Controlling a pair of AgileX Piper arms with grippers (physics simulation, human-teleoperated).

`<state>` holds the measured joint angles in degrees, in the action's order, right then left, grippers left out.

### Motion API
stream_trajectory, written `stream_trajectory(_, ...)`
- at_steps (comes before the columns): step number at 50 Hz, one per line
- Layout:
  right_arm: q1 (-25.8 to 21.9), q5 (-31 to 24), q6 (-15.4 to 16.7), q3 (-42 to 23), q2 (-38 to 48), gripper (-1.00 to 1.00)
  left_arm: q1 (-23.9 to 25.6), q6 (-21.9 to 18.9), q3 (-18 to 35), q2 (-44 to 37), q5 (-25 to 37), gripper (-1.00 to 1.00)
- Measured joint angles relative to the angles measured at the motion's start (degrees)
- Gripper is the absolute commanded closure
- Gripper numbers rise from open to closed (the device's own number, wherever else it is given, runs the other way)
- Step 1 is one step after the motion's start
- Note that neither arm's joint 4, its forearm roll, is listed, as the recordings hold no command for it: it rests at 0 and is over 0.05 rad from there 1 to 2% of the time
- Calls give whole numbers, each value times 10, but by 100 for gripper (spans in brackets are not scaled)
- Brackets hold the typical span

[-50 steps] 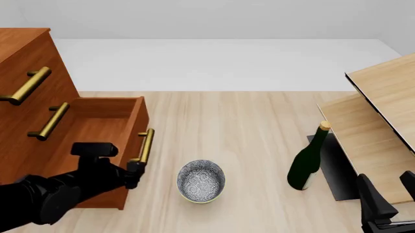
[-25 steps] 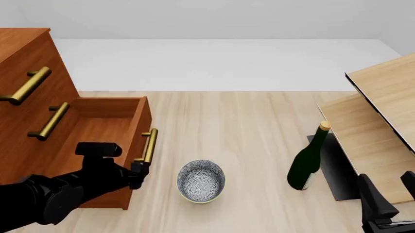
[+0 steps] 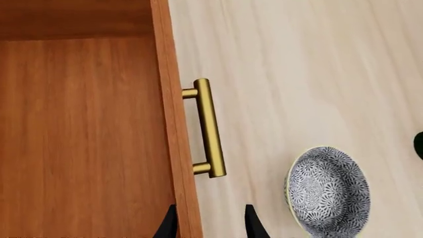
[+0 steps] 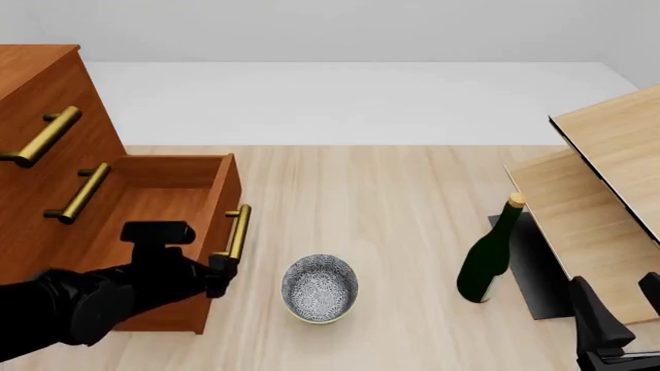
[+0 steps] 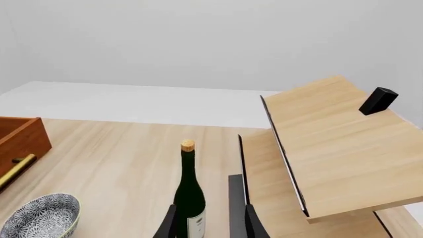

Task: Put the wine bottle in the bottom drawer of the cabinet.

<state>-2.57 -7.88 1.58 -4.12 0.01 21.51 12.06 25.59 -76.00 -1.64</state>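
- Wine bottle [image 4: 489, 255] in the front view stands upright on the desk [image 4: 403, 201], well to the right of the bottom drawer [image 4: 165, 232], just beside the pale-wood furniture [image 4: 598, 193]; nothing grips it. The drawer sits pulled out from the cabinet [image 4: 42, 116], its box open to receive the bottle. The left pincer [image 4: 216, 272] is at the drawer front near the brass handle [image 4: 236, 232], likely for pulling; the patterned bowl [image 4: 321, 287] lies between drawer and bottle.
- Left wrist view: the fingertips [image 3: 251, 223] sit apart, straddling the drawer's front panel [image 3: 175, 124] below the handle [image 3: 209, 128], not clamped on the bar.
- Right wrist view: the right pincer [image 5: 207, 221] is spread, empty, aimed at the bottle [image 5: 190, 193], which lines up between its fingers, though short of them; it looks staged for the grasp.
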Motion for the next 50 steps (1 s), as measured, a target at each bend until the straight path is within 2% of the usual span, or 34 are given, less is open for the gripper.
stream_trajectory(5, -1, 1, 0, 0, 0, -100, -1, 6, 12, 2, 29, -100)
stream_trajectory(21, -2, 3, -1, 2, 0, -100, 11, 52, 28, 97, 119, -100)
stream_trajectory(33, -3, 5, -2, 2, 0, -100, 52, 12, 95, 162, 161, -100)
stream_trajectory(50, -3, 5, -2, -1, 0, -100, 84, -5, 166, 198, 195, -100)
